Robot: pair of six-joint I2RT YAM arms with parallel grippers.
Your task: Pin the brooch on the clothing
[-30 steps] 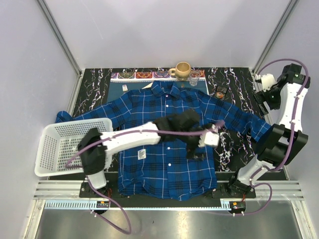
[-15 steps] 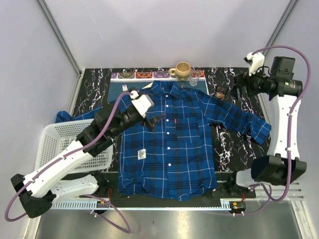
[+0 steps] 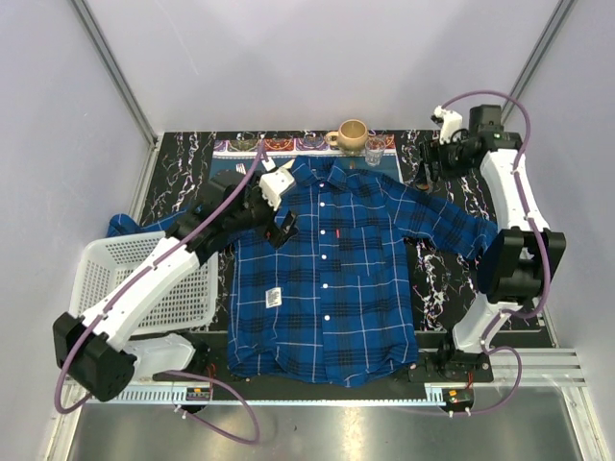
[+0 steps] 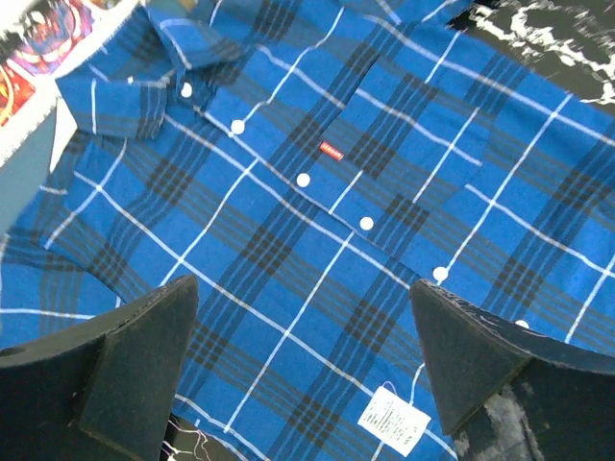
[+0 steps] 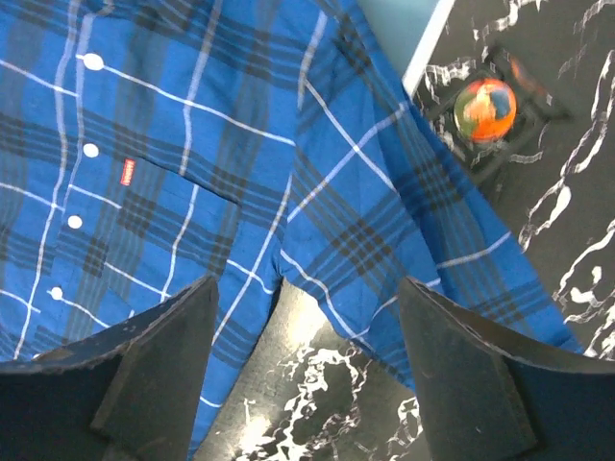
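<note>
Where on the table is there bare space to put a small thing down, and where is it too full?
Bare table lies between the body of the shirt and its sleeve near the right arm, and in the far left corner beside the placemat. Crowded: the far edge with mug and glass, the left with the basket.

On my feed, plain pale lilac-grey panel walls close in the back and both sides, with slanted aluminium corner posts where they meet. A black marble-patterned tabletop with white veins fills the middle. Ridged aluminium rails run along its near edge, and a brushed grey metal surface lies below. The light looks soft and even.
</note>
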